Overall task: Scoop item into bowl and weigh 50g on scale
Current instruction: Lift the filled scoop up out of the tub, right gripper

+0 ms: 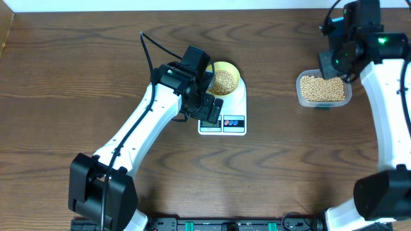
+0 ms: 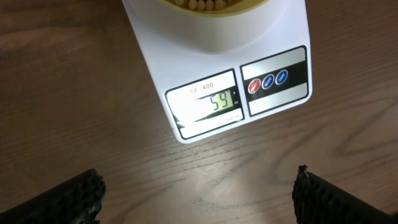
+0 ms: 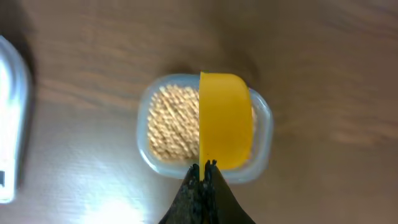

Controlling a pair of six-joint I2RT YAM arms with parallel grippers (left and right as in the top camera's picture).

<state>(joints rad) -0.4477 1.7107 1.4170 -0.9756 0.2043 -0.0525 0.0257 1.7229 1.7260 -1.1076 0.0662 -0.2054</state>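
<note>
Sitting on scale (image 1: 235,122), bowl (image 1: 236,71) holding beans (image 1: 223,82), tub (image 1: 298,90) of beans, left jaws apart, right jaws clamped on scoop (image 3: 225,118).

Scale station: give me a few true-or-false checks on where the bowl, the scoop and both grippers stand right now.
1. The bowl sits on the platform of the scale. True.
2. The left gripper holds the scoop. False: the left gripper is open and empty over the table in front of the scale. The right gripper is shut on the scoop.
3. The scoop hangs over the tub. True.
4. The tub is empty. False: it holds plenty of beans.
5. The scale's display is blank. False: it is lit and shows digits.
</note>
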